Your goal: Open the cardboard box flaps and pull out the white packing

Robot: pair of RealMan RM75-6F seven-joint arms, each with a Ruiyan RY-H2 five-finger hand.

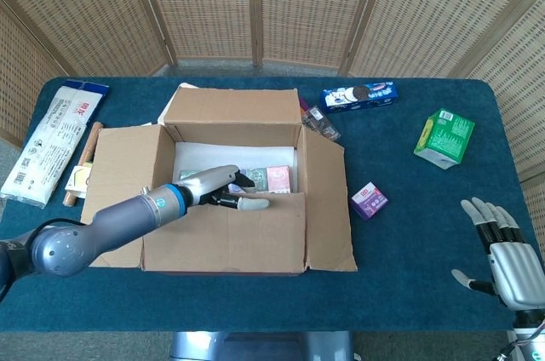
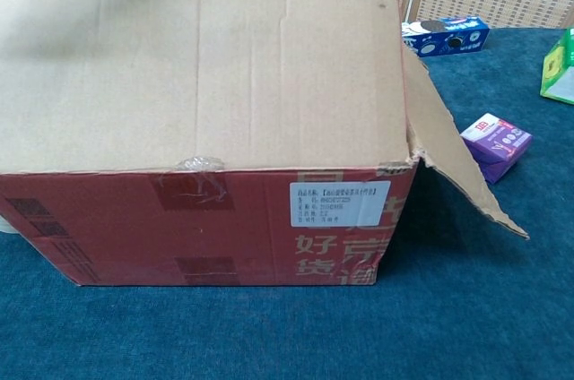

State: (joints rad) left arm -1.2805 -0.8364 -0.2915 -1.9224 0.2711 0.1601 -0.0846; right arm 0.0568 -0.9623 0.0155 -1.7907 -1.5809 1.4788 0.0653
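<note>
Leftmost, the left hand [image 1: 223,192] gripped the top edge of the near flap [image 1: 226,237] of the cardboard box [image 1: 326,199] at mid-table — fingers inside, thumb outside. Behind it, white packing [image 1: 204,157] lay in the box. Far right, the right hand [image 1: 502,257] rested empty, fingers apart.

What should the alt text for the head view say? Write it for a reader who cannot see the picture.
A robot's left hand lifts the near flap of an open cardboard box on a blue table, with white packing and small packets inside. The right hand rests open at the table's right edge; snack boxes lie around.
</note>
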